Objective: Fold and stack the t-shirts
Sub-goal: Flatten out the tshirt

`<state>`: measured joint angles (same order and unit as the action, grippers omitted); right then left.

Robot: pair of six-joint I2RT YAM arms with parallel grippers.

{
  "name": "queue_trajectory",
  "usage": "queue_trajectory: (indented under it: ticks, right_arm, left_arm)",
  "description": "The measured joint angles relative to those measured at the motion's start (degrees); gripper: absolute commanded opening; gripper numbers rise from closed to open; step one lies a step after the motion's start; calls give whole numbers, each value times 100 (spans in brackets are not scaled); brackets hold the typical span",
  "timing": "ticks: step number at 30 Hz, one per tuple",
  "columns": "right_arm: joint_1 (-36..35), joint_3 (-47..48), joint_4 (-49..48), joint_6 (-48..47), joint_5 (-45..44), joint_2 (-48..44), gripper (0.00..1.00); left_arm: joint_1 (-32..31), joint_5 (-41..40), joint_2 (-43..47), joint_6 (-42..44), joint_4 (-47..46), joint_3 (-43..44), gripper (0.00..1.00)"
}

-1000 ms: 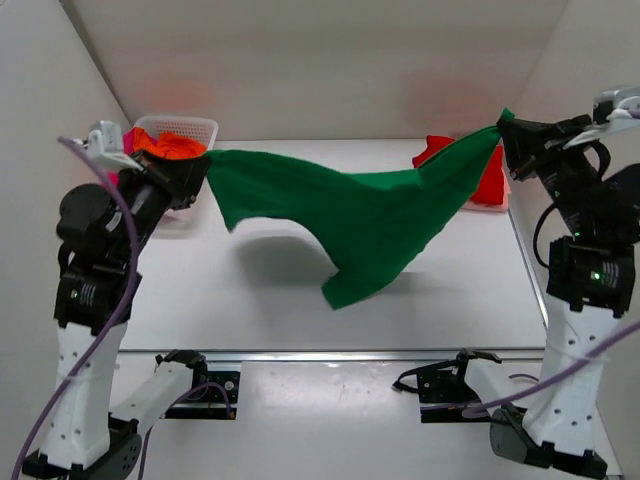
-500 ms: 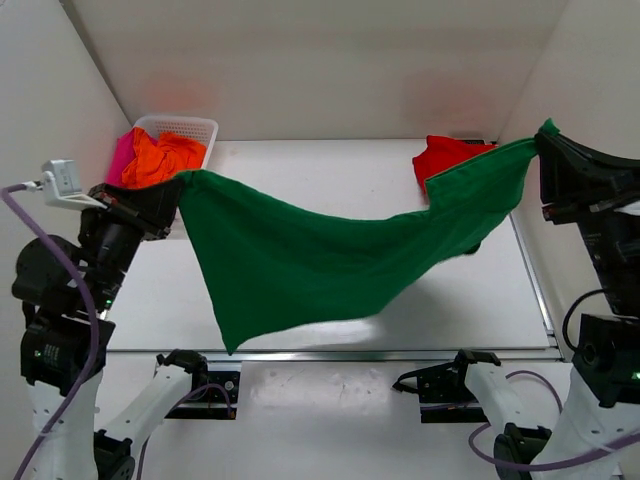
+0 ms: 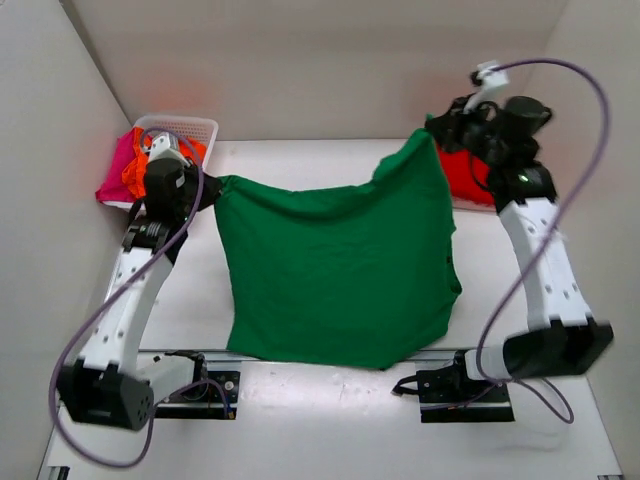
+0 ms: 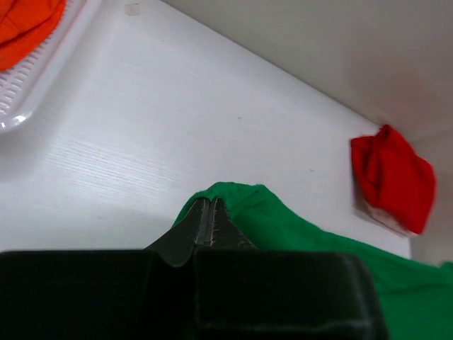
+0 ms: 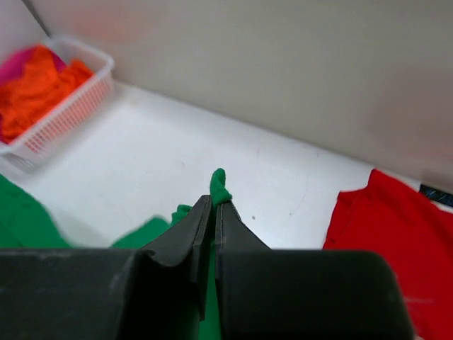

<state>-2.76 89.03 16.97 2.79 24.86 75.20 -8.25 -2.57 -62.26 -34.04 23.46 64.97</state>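
Top external: soft green t-shirt [image 3: 340,270] hangs, broad smooth sheet; L fingers [image 4: 190,237], R fingers [image 5: 185,239] clamped on corners.

I count 4 shirts: 1 green shirt [image 3: 340,270], 1 red shirt [image 3: 470,180], 1 orange shirt [image 5: 39,92], 1 pink shirt [image 3: 112,178]. 1 basket [image 3: 185,122]. My grippers number 2: left gripper [image 4: 211,205], right gripper [image 5: 214,202].

Hanging shirt [image 3: 340,270] spans the table [image 3: 310,160] centre, its lower hem at the 6 o'clock edge. Left gripper [image 3: 214,187] pinches one top corner at 10 o'clock, right gripper [image 3: 432,129] pinches the other at 1 o'clock. Basket [image 3: 190,121] sits at 10 o'clock by the back wall, two shirts [image 3: 112,175] in it, spilling over its left side. Lone shirt [image 3: 468,175] lies on the table at 2 o'clock, just right of the right gripper.
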Motion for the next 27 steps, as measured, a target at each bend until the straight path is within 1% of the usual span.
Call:
queue_trajectory:
  ticks: [3,5,8,10,13,17,21,27]
  right_arm:
    - [-114,33,-146,-184,-131,892,0]
    - [-50,249,-42,-295,-212,1370,0]
    - [48,697,114,-356,-315,1611,0]
    - [105,1222,184,-411,-374,1567,0]
    - [170,1663,160,-433,-391,1220,0]
    - [319,1790,125,-400,-295,308,0]
    - [564,1519,-35,-330,-201,-546,0]
    - [693,776,81,-146,-35,-1368,0]
  left_arm:
    - [175,-9,-708,140,-323,37,0]
    - [238,-11,-1058,243,-337,282,0]
    - [254,-9,-1235,321,-343,798,0]
    - [240,-9,-1211,343,-328,1281,0]
    - [173,-15,-949,354,-387,1910,0]
    - [144,-83,-208,323,-396,1985,0]
    - [127,-131,433,299,-328,1904,0]
    - [24,-184,1196,293,140,1373,0]
